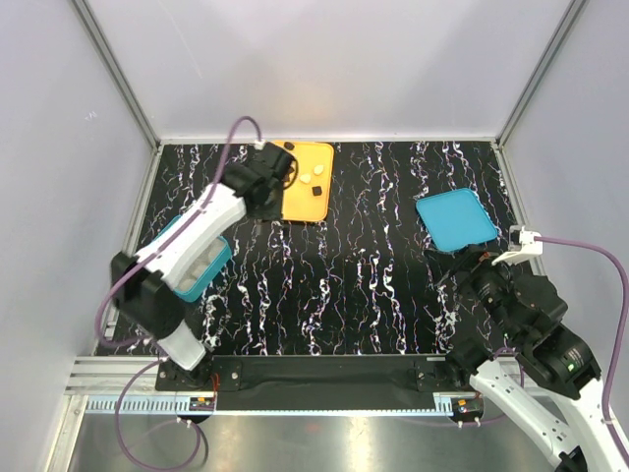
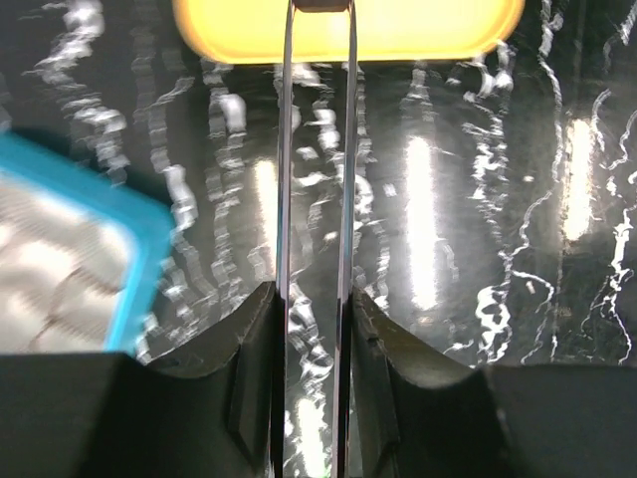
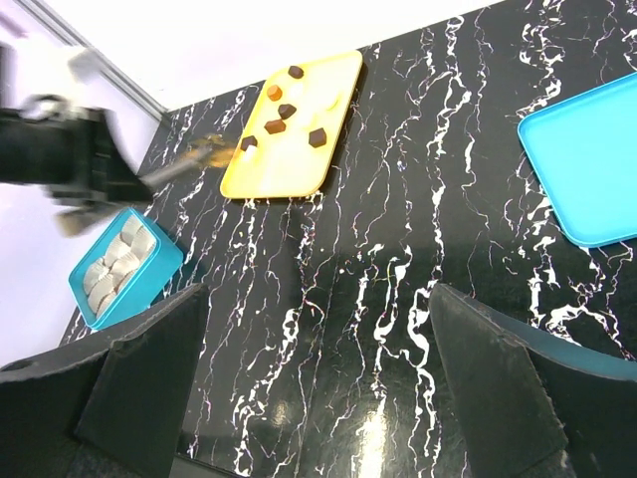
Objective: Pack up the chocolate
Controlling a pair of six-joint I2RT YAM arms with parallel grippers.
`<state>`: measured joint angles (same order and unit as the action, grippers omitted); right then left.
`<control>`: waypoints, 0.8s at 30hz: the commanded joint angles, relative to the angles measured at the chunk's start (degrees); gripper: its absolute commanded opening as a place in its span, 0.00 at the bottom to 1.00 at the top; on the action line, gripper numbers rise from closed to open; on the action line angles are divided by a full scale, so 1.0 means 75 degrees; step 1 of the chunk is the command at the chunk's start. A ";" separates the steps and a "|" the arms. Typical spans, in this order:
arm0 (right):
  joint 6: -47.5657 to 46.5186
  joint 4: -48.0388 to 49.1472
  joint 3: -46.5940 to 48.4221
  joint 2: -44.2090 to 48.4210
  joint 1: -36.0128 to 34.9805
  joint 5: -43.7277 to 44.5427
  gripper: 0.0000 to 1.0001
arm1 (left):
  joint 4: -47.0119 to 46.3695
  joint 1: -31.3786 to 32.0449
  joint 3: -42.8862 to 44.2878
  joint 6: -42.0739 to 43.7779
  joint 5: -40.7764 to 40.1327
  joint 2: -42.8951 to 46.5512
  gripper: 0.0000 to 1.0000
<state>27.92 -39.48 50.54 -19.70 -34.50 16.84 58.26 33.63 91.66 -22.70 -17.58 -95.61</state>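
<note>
Chocolate (image 1: 313, 179) carrying step: left gripper (image 2: 320, 20) seemingly pinches a dark piece (image 2: 320, 5), next needing alignment above the teal box (image 3: 167, 261); right gripper (image 3: 318, 378) gapes empty.

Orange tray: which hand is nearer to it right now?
Left. The left hand is at the left edge of the orange tray; the right hand hangs far off to its right, near the teal lid.

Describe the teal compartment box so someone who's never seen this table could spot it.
On the black marbled table, look to the left edge, partly under the left arm. The teal box sits there, closer to the arm bases than the orange tray. Unlike the flat teal lid on the right, it is deep and lined with pale compartments.
</note>
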 commanded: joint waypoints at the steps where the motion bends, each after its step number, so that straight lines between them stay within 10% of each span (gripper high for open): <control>1: 0.0027 0.0073 0.0082 0.0166 -0.0017 -0.0101 1.00 | 0.0599 -0.0545 0.0061 -0.0021 -0.0667 0.1169 0.30; 24: -0.0383 0.0752 -0.0457 0.0342 -0.0017 -0.0792 1.00 | 0.1794 -0.5186 -0.2189 0.0061 -0.0104 0.3877 0.28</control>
<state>26.55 -37.36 47.86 -17.69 -34.50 12.36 70.54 -2.59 75.70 -23.40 -19.18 -69.12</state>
